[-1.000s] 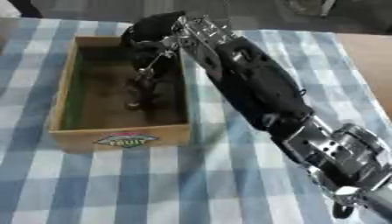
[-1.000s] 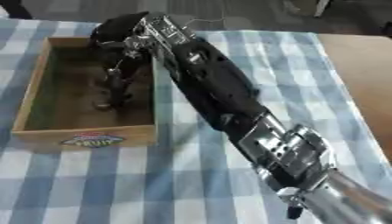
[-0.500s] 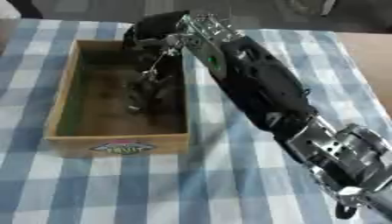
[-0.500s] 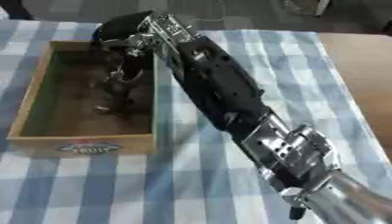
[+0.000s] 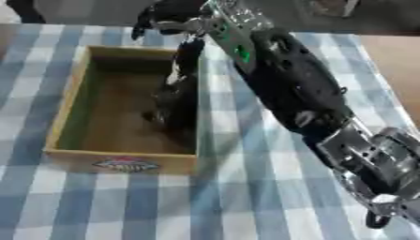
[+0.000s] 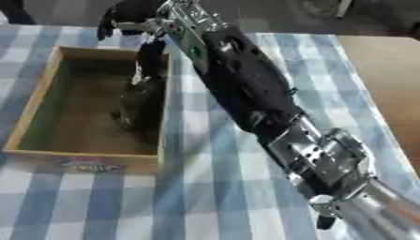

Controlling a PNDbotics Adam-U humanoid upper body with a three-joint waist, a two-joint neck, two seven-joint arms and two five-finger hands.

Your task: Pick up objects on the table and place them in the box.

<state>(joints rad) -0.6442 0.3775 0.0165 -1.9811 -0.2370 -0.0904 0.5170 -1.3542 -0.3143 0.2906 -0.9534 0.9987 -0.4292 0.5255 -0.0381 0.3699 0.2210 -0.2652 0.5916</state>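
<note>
Since 1 s ago the right hand (image 5: 168, 18) has risen from down inside the box to above its far rim; the dark object (image 5: 174, 101) that hung w/ the fingers then is now down in the box, leaning against the right wall. Camera also shifted, so the box sits lower in view, not a real move of the box.

Right arm comes in from lower right, runs diagonally up-left across the table to the far edge of the box. Hand is over the far-right corner of the box, fingers curled downward; can't tell if they're clear of the object or touching its top, too blurred there.

Wooden box (image 5: 70, 108) is on the left part of the blue-white checked cloth (image 5: 246, 197), open top, label w/ a fruit logo (image 5: 125, 164) on the near wall. Dark object is squat and compact, its lower end on the box floor near the right wall, one of the hand's fingers reaching down toward it. Shape beyond that not readable.

Bare brown tabletop (image 6: 386, 70) shows at right, past the cloth edge.

Left hand not seen in either view.
</note>
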